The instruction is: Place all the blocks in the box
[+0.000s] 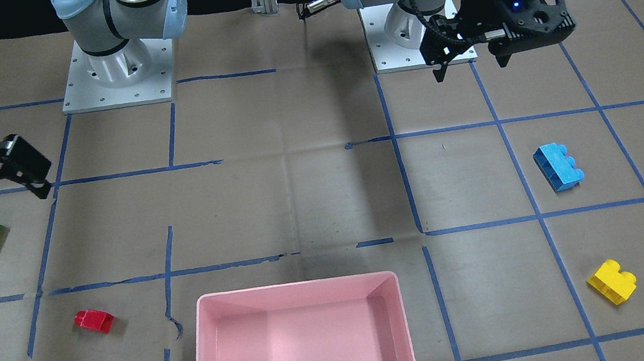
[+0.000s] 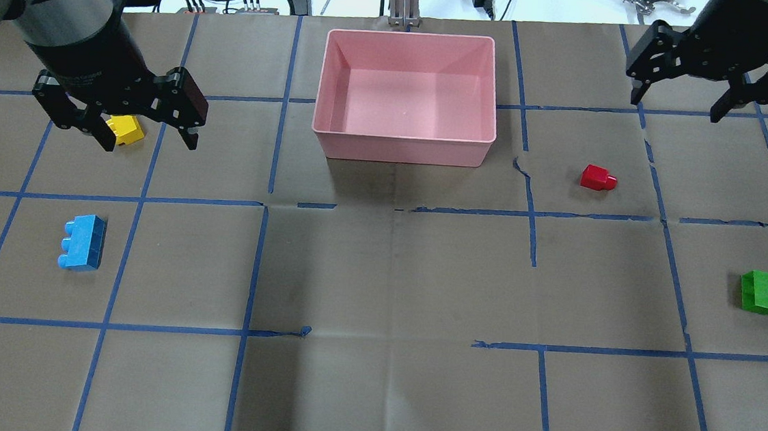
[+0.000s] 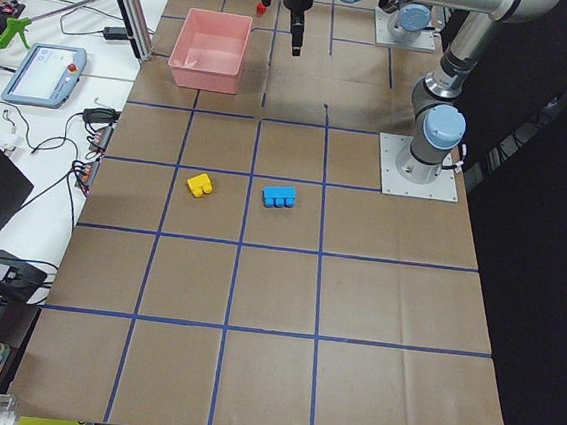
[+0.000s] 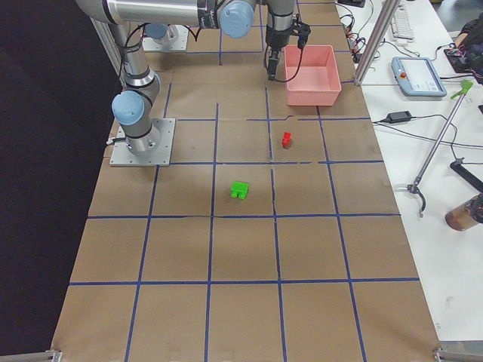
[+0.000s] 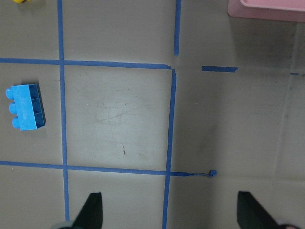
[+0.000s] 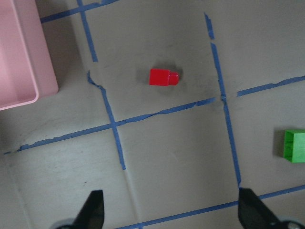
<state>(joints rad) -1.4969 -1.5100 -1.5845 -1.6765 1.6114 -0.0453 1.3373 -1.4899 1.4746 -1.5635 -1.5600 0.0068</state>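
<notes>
The pink box stands empty at the far middle of the table and also shows in the front view. The yellow block and the blue block lie on my left side. The red block and the green block lie on my right side. My left gripper is open and empty, held high over bare table, right of the blue block. My right gripper is open and empty, held high beyond the red block. The left wrist view shows the blue block. The right wrist view shows the red block.
Brown paper with blue tape grid lines covers the table. Both arm bases are bolted at the robot's edge. Cables and tools lie beyond the far edge. A torn tape spot sits right of the box.
</notes>
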